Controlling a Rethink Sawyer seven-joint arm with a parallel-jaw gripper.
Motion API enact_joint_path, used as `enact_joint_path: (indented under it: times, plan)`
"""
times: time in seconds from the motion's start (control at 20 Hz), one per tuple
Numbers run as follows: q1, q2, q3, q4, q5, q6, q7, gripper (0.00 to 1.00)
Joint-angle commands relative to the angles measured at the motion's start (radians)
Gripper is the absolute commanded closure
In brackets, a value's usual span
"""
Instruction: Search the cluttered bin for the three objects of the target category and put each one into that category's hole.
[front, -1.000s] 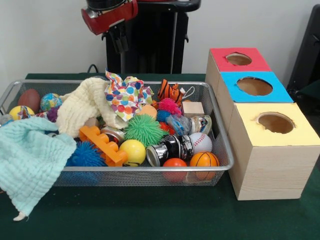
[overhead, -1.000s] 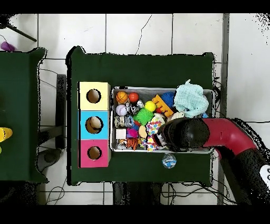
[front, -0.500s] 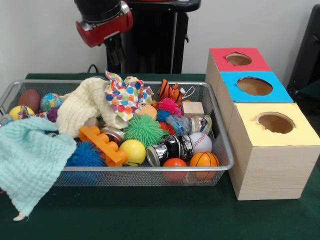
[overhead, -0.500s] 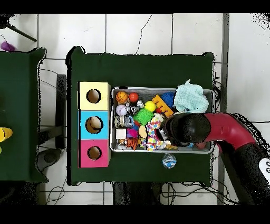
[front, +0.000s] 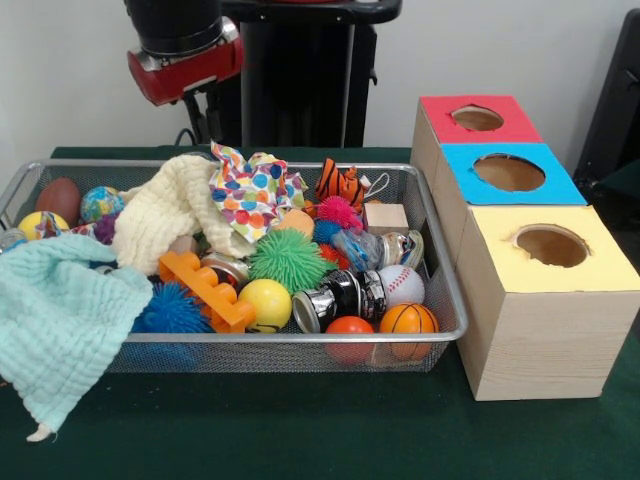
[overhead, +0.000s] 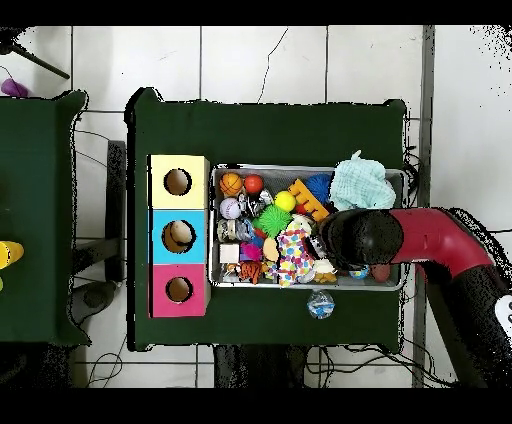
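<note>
The task looks barely begun, judging by how full the wire mesh bin (front: 430, 245) is. Its target things are most likely the balls, though the category is not stated: a white baseball (front: 401, 284), an orange basketball (front: 408, 320), a plain orange ball (front: 350, 327) and a yellow ball (front: 264, 302) all lie along the bin's front wall, with a green spiky ball (front: 288, 258) just behind them. Beside the bin stand three wooden boxes in a row: a yellow-topped box (front: 545, 300), a blue-topped box (front: 512, 172) and a red-topped box (front: 475, 118), each with a round hole. In the overhead view something pale seems to lie inside the blue-topped box's hole (overhead: 178, 236); what it is cannot be made out, so at most one thing may have been delivered.

The red and black arm (overhead: 440, 245) reaches over the bin's end farthest from the boxes, its wrist held high above the cream knitted cloth (front: 165, 210) and pointing down. The gripper (front: 200, 115) hangs over the inside of the bin, above the clutter. Whether its jaws are spread or closed cannot be told; nothing shows held in them.
</note>
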Motion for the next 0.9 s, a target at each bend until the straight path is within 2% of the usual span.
enact_joint_path:
  times: [0.05,0.25,0.55,0.65,0.9]
  plan:
    - [0.027,-0.016,-0.081,-0.095,-0.084,-0.063,0.044,1.0]
    - [0.04,-0.049,-0.109,-0.087,-0.093,-0.081,0.088,1.0]
    - [0.047,-0.058,-0.128,-0.064,-0.073,-0.054,0.066,1.0]
    - [0.039,-0.069,-0.129,-0.034,-0.059,-0.052,0.057,1.0]
    - [0.021,-0.201,-0.112,0.064,0.019,0.0,0.027,1.0]
